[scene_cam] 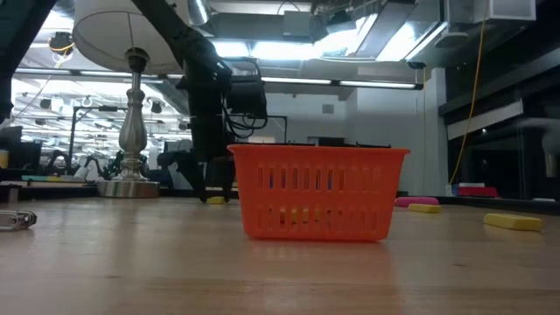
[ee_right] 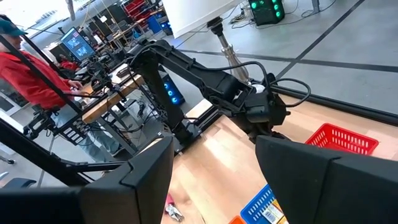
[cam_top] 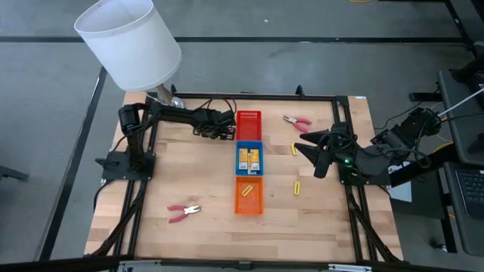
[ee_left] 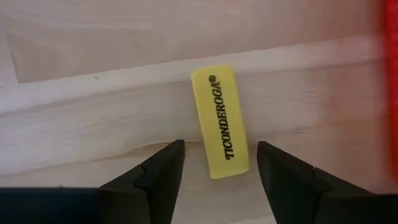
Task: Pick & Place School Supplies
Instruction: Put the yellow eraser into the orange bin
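Right now we see the left end effector [ee_left: 216,163] lowered just left of the red tray [cam_top: 248,119] at the far side of the wooden surface [cam_top: 189,174], its fingers [ee_left: 158,171] spread apart on either side of a yellow Ticonderoga eraser [ee_left: 221,121] that lies flat, with a gap on each side and nothing gripped. Our right end effector [cam_top: 314,151] hangs over the right part of the surface with its fingers wide and empty. Between the arms run the red, blue [cam_top: 249,159] and orange tray [cam_top: 249,195] in a line from far to near. Two more yellow erasers [cam_top: 296,187] lie on open wood right of the trays, red-handled pliers [cam_top: 297,121] sit far right, and another pair [cam_top: 184,212] lies near left, well clear of everything. A lamp [cam_top: 130,41] stands at the far left corner.
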